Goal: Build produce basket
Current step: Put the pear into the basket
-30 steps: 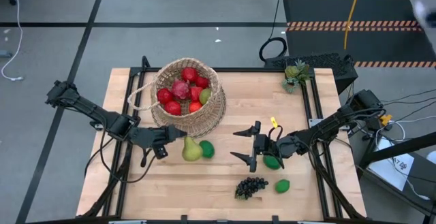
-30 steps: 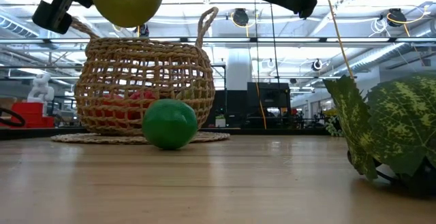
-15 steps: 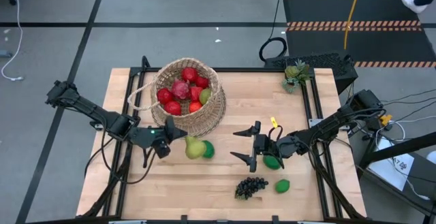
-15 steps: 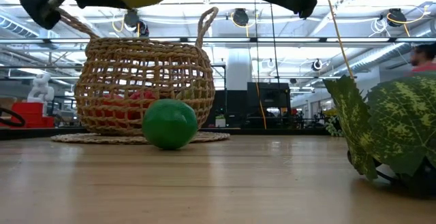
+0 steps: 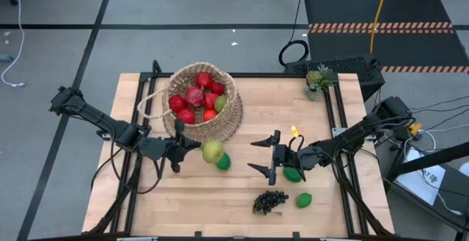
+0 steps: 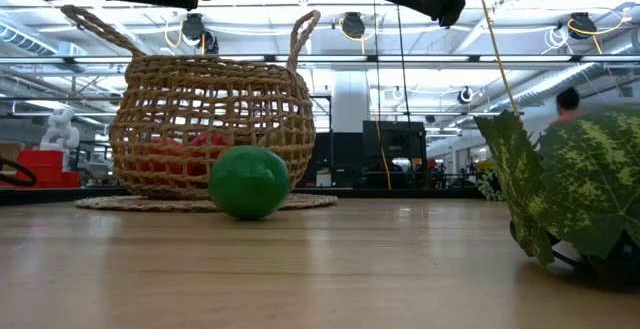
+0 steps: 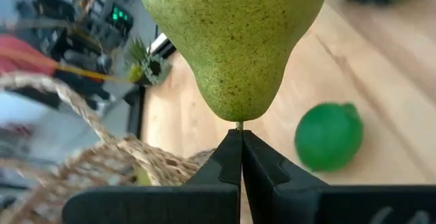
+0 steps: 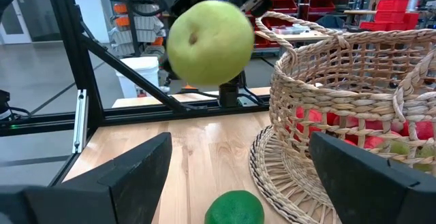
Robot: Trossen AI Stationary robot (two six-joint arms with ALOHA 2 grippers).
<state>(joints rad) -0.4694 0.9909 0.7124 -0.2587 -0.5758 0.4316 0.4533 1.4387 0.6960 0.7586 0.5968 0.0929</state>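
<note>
The round woven basket (image 5: 201,108) stands at the far left of the table with red fruits and a pear inside. My left gripper (image 5: 192,150), just near of the basket, is shut on a yellow-green pear (image 5: 212,151), which also shows in the left wrist view (image 7: 235,40) and the right wrist view (image 8: 210,42). A green lime (image 5: 223,162) lies on the table below the pear. My right gripper (image 5: 265,157) hangs open at mid-table. Another lime (image 5: 293,173) lies under the right arm. Dark grapes (image 5: 270,201) and a third lime (image 5: 303,199) lie near the near edge. My left gripper pinches the pear's short stem (image 7: 238,124), at its narrow end, between the tips of its two shut fingers (image 7: 228,156). The fingers come roughly level from the table's left. The pear is lifted clear and sticks out beyond the fingertips, its broad end toward the table's right.
A small green potted plant (image 5: 317,80) sits at the far right corner. The basket's loop handle (image 5: 150,98) points toward the table's left. Bare wood lies between the two grippers and along the near left of the table.
My left gripper, still shut on the pear, has turned in place. The pear has climbed until only its underside shows at the top of the low view, and from above it now looks rounder. The right arm has kept still.
</note>
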